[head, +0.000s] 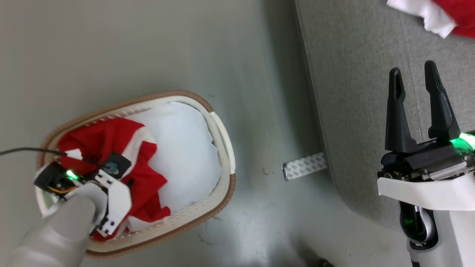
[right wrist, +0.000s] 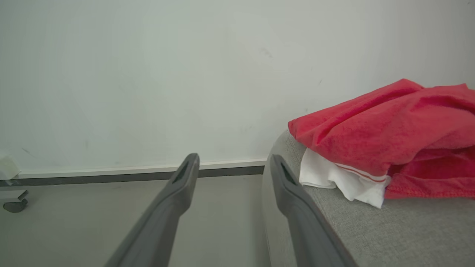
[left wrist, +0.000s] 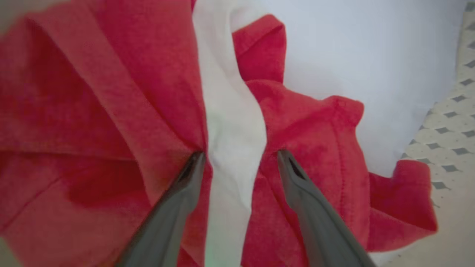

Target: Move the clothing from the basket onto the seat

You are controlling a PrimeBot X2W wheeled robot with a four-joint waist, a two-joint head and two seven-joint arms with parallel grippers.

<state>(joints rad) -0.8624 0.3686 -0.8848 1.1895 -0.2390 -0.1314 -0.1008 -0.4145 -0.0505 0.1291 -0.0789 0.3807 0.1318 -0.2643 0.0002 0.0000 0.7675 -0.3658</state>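
Clothing (left wrist: 111,92) lies in the basket (head: 226,148) under the left gripper (left wrist: 240,154) (fingers (left wrist: 174,207) spread). Right gripper (head: 412,67) gapes at the seat (head: 352,111) edge

**A:** From the head view, the floor (head: 148,48) is smooth, pale grey-green, with a soft sheen of light pooling down at 6 o'clock.

**B:** There's a strip of patterned tape (head: 304,165) lying flat at 4 o'clock, with a few dark scuffs (head: 265,171) just beside it.

**A:** And the seat (head: 356,111), light grey fabric with a rounded edge, takes up 2 to 4 o'clock. The tape runs right up to it.

**B:** Over to the right wrist view: a plain pale wall (right wrist: 148,74) across 12, white skirting (right wrist: 111,171) over a dark band, and a small caster (right wrist: 15,205) just below 9 o'clock.
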